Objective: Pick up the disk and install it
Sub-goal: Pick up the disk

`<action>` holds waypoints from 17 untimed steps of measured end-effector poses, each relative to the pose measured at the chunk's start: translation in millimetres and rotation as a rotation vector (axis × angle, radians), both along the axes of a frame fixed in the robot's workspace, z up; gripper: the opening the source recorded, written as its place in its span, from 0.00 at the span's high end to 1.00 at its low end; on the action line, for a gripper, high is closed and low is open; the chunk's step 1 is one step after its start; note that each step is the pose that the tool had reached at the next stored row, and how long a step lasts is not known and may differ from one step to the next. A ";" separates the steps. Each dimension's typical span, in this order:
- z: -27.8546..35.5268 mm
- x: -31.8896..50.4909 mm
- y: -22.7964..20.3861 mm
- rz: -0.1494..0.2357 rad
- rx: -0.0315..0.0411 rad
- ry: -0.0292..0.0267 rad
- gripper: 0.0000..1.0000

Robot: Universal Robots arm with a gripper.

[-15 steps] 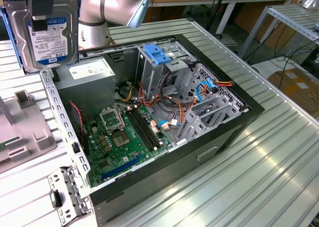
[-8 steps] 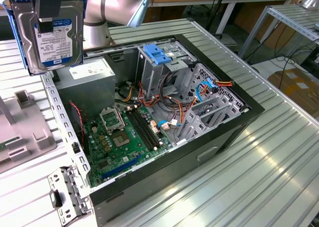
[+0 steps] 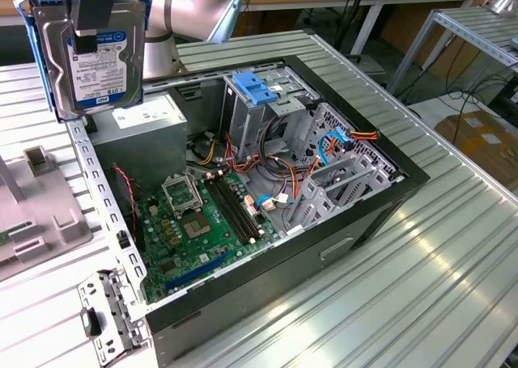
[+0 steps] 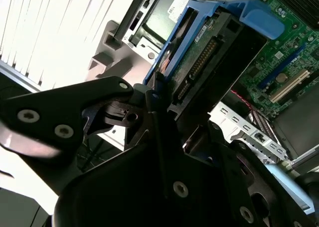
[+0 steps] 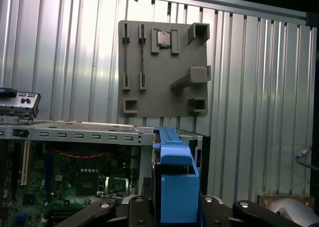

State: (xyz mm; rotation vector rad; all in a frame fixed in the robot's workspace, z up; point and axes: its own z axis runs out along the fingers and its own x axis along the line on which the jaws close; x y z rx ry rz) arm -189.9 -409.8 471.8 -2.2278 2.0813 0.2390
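Gripper (image 3: 87, 38) clamped on disk (image 3: 101, 65), jaws closed on its flat faces near top end. Arm joint (image 3: 194, 4) sits behind, wrist pointing down. Disk hangs upright, clear of open PC case (image 3: 324, 259), at exterior view's left, above power supply (image 3: 146, 129). Silver body, white-and-blue label facing exterior camera, blue rails on both long edges. Connector row (image 4: 199, 62) shows along one edge in second wrist view, motherboard (image 4: 279, 72) below. Drive cage (image 3: 267, 109) well apart, toward exterior view's right.
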 end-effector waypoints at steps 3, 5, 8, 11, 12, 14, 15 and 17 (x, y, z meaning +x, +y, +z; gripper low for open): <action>0.0 3.6 -0.8 0.000 0.0001 0.0000 0.64; 0.0 6.5 -1.4 0.000 0.0000 0.0002 0.64; 0.0 10.4 -2.1 0.000 0.0000 0.0003 0.64; -0.1 15.2 -2.8 0.000 0.0001 0.0005 0.64; -0.1 16.8 -2.9 0.000 0.0000 0.0006 0.64; 0.0 19.4 -3.2 0.000 0.0000 0.0008 0.64; -0.1 21.8 -3.5 0.000 0.0000 0.0008 0.64; -0.1 24.8 -3.8 0.000 0.0000 0.0009 0.64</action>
